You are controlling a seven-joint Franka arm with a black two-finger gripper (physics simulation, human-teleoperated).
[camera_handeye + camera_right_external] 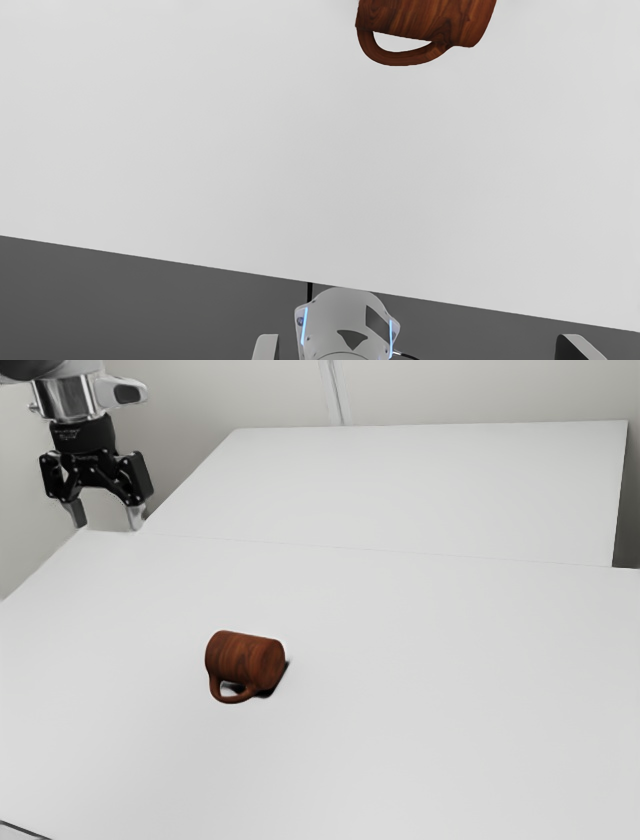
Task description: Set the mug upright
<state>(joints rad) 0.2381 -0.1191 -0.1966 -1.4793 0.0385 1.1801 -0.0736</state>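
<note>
Beneath me stretches a white table [430,700], and nothing stands between my gripper [106,522] and the brown mug [245,660]. The mug lies on its side on the tabletop, its handle against the exterior view's near side. My hand hangs above the table's far-left part in that view, fingers pointing down, spread wide, holding nothing, well apart from the mug.

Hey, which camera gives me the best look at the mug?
The exterior view: it has the whole mug, lying on its side. The wrist view shows the handle closer, but its edge cuts off the body.
</note>
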